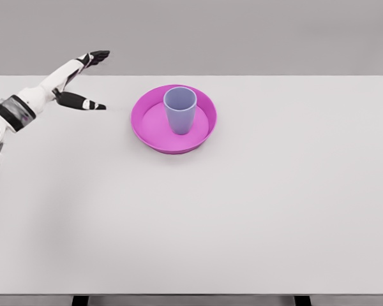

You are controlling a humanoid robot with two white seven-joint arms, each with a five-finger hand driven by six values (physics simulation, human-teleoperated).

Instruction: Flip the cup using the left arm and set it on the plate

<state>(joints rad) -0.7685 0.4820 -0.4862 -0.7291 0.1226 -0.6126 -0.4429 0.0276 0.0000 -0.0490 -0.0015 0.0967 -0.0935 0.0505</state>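
Note:
A pale blue cup (pixel 180 109) stands upright, mouth up, in the middle of a magenta plate (pixel 147 124) at the back centre of the white table. My left hand (pixel 92 80) hovers at the far left, well left of the plate and apart from the cup. Its fingers (pixel 99 56) are spread and its thumb (pixel 89 103) points toward the plate, with nothing held. The white left arm (pixel 22 105) enters from the left edge.
The white table (pixel 242 210) spans the whole view, with its front edge near the bottom. A grey wall lies behind the table's far edge.

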